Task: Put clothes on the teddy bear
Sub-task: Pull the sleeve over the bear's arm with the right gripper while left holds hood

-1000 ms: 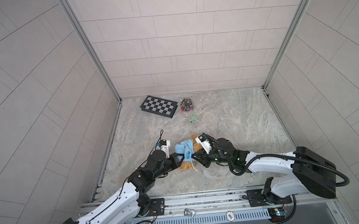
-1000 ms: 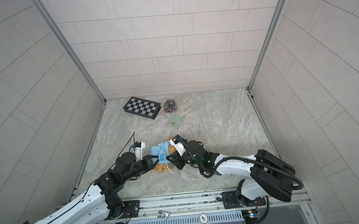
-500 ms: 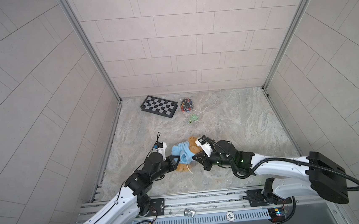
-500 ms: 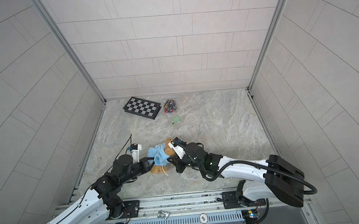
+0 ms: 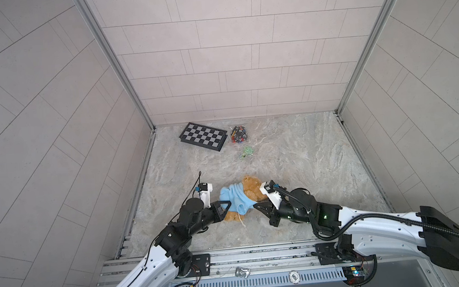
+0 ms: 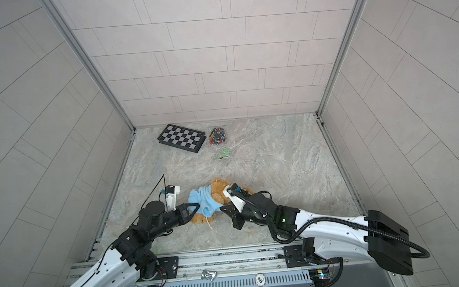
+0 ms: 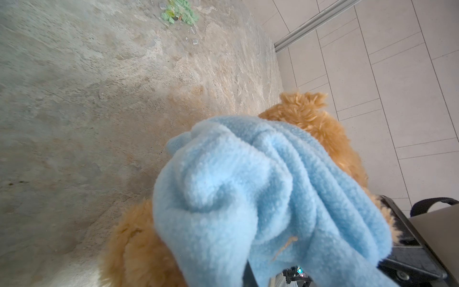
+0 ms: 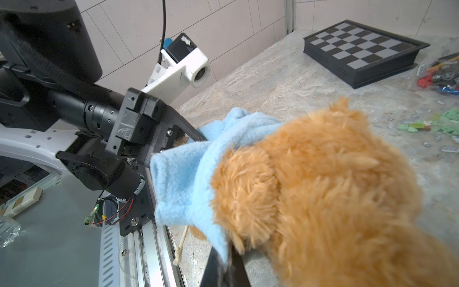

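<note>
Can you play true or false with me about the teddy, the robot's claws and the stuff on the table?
1. The left claw is shut on the blue hoodie. True.
2. The teddy bear is sitting on the chessboard. False: it lies on the table near the robot, and the chessboard is far back, apart from it.
3. The right claw pinches the blue hoodie too. True.
4. The hoodie lies flat beside the bear. False: it is bunched up on the bear, between the two claws.
5. Some green bits lie on the table behind the bear. True.
</note>
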Robot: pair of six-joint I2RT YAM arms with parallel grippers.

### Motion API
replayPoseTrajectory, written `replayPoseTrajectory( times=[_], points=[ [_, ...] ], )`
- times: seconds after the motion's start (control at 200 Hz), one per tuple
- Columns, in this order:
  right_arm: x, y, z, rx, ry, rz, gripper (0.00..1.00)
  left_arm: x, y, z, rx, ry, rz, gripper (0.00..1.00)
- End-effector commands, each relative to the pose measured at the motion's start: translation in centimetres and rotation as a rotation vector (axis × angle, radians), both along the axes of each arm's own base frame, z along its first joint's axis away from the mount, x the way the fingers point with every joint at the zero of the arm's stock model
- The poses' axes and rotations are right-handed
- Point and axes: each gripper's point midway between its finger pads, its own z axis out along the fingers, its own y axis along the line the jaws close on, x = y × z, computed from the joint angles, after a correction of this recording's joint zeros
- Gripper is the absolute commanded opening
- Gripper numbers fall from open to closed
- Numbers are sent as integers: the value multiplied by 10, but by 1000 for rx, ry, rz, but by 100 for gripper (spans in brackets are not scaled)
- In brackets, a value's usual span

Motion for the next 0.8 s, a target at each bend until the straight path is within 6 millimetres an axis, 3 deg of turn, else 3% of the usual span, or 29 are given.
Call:
replayPoseTrajectory(
  times=[0.0, 0.295, 0.496, 0.541, 0.641, 0.796],
  points=[
    [3, -4, 33, 94, -118, -39, 0, 3, 52, -55, 264, 76, 171, 0],
    [-4, 1, 68, 306, -162, -37, 0, 0, 64, -61, 404, 54, 136, 0],
    [0, 28, 42, 153, -91, -19, 0, 8, 43, -41, 359, 13, 79, 0],
    [8, 22, 29, 114, -61, -79, 0, 9, 41, -38, 357, 8, 74, 0],
    [29, -14, -2, 116, 30, -248, 0, 8, 47, -41, 387, 18, 84, 0],
    [33, -43, -8, 99, 41, -334, 0, 3, 53, -61, 423, 60, 90, 0]
  ],
)
